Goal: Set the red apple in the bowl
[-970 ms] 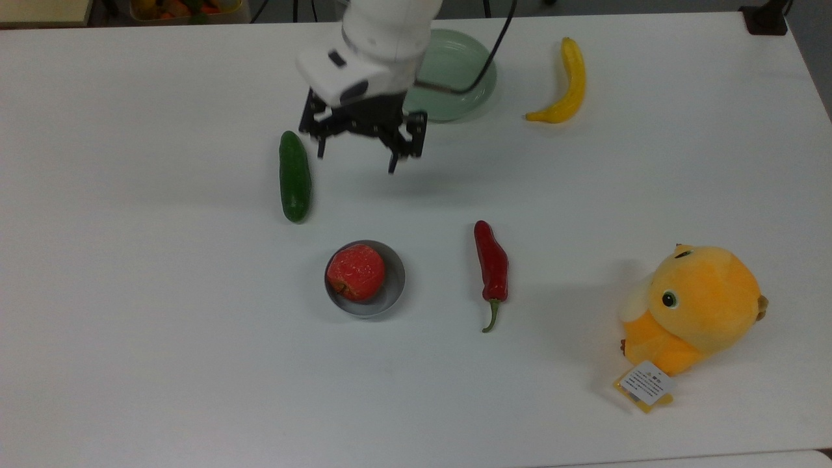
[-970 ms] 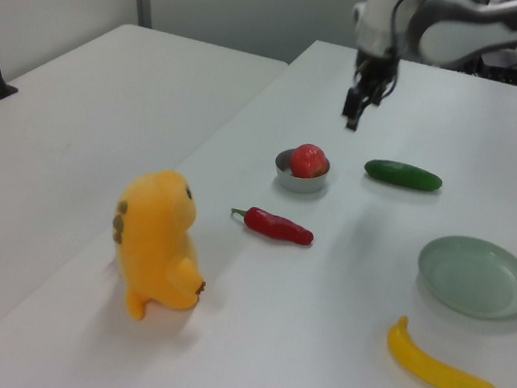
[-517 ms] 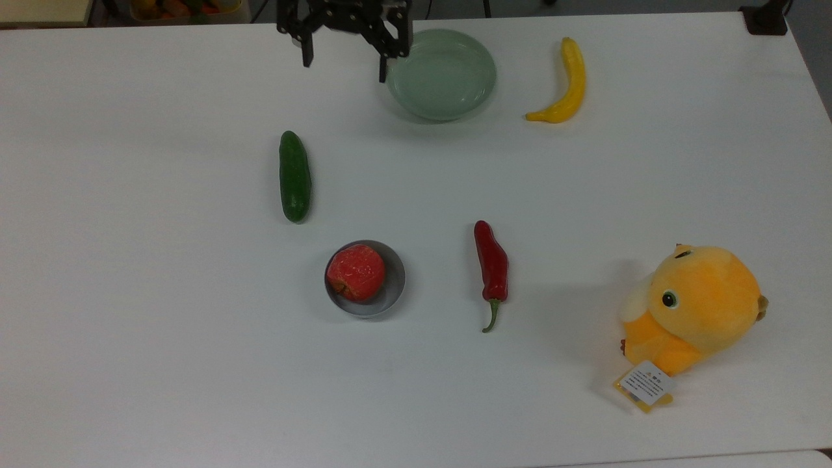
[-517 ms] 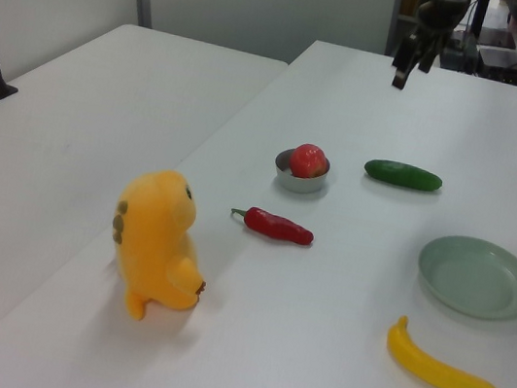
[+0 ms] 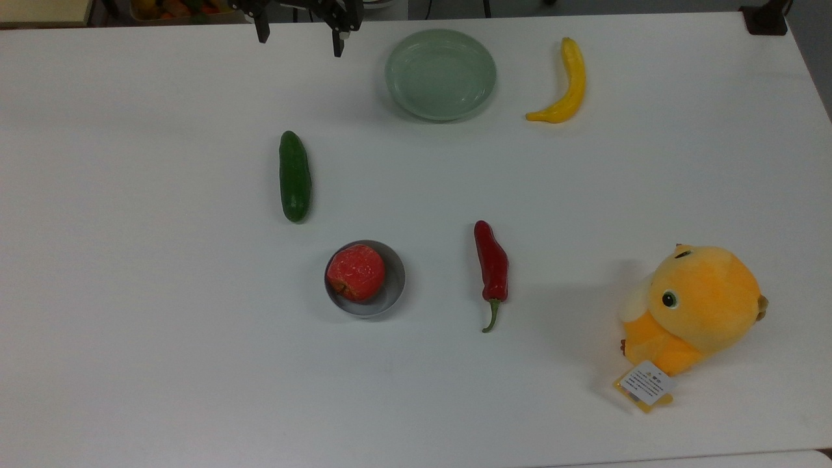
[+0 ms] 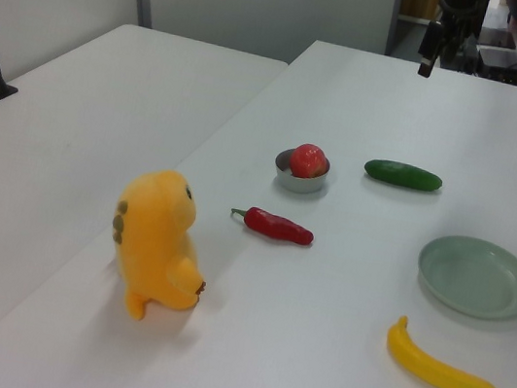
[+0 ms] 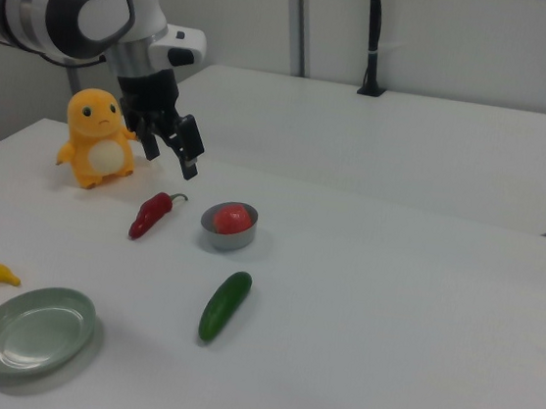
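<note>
In the top view you see the round glossy red apple (image 5: 355, 272) sitting inside the small grey bowl (image 5: 394, 281) on the white surface (image 5: 162, 338), between the dark green cucumber (image 5: 294, 176) and the long red chili pepper (image 5: 492, 265). Your black claw (image 5: 299, 32) hangs at the far edge, fingers apart and empty (well clear of the bowl).

In the left view the apple (image 6: 308, 160) fills the bowl (image 6: 298, 180).

In the right view the claw (image 7: 168, 152) hovers spread above the pepper (image 7: 150, 214).
</note>
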You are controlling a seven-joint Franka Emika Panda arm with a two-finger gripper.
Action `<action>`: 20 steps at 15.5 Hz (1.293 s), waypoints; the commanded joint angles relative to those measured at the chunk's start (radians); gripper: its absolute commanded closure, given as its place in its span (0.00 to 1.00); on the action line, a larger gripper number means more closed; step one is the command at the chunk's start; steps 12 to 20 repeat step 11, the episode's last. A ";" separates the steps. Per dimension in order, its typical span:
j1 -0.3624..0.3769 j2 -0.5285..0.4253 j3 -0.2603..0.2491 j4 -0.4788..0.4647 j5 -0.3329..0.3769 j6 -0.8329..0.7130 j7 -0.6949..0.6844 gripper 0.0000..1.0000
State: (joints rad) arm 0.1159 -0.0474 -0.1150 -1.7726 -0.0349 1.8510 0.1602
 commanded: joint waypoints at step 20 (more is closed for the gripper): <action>-0.044 0.026 0.080 0.005 0.058 -0.021 -0.073 0.00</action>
